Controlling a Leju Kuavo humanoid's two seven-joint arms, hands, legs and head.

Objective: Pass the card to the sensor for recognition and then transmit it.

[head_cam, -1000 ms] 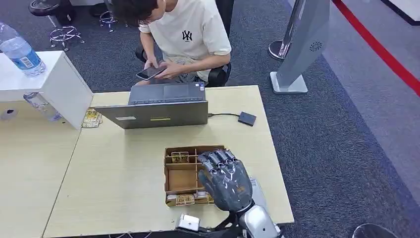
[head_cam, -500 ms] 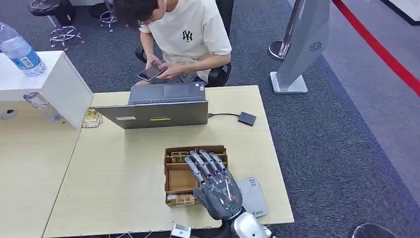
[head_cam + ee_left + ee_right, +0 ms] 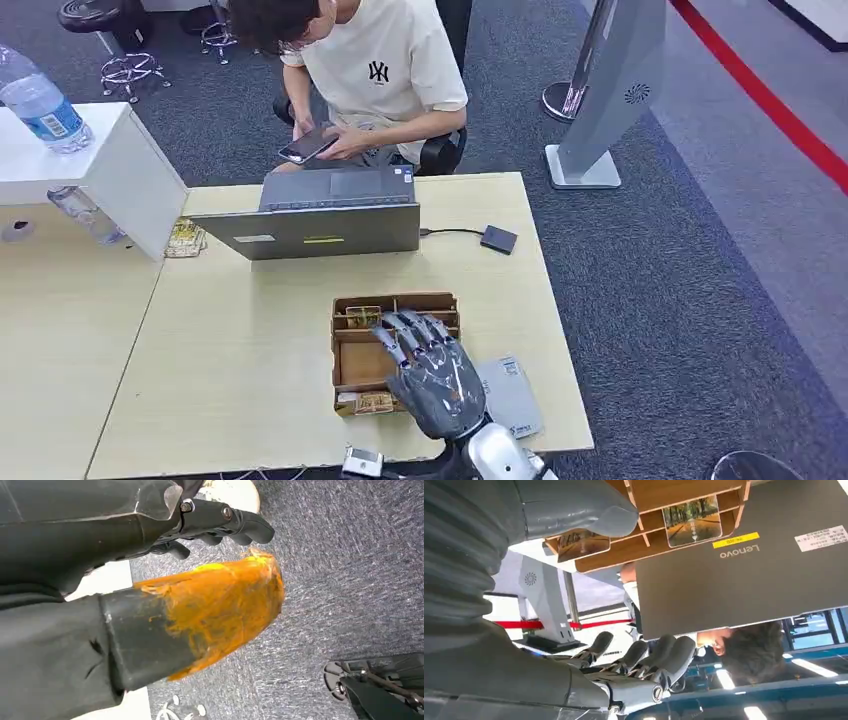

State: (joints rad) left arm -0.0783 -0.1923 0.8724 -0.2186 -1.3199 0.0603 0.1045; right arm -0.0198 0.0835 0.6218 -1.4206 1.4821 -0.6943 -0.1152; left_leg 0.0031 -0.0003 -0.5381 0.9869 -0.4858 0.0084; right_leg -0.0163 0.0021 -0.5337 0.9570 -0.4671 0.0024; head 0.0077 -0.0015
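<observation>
The right hand [image 3: 432,368] is hovering over the wooden card box [image 3: 352,358] on the counter [image 3: 250,350], fingers apart and holding nothing. The fingers are pointing away from the robot, over the box's middle compartments. This placement suits a reach from above, since the box is open at the top and its dividers are keeping the cards sorted and standing for access.

The task's cards are sitting in the box. One card [image 3: 363,316] is lying in the far compartment, and another card [image 3: 372,402] is lying in the near compartment, just beside the hand's palm. In the right wrist view, picture cards [image 3: 689,526] are showing in the compartments of the box, with the thumb [image 3: 589,510] close to one of them; whether the thumb is touching it cannot be told.

A grey flat device [image 3: 510,395], probably the sensor, is lying on the counter just beside the box on the robot's right, placed near enough for a short transfer from box to reader. An open laptop [image 3: 320,215] is resting further back on the counter, and a person [image 3: 370,80] is sitting behind it, holding a phone [image 3: 305,147].

The left hand [image 3: 220,522] is hanging at the robot's side above the carpet, with its dark fingers extended and nothing between them.

The step in hand appears to be selecting a card; no card is yet lifted.
</observation>
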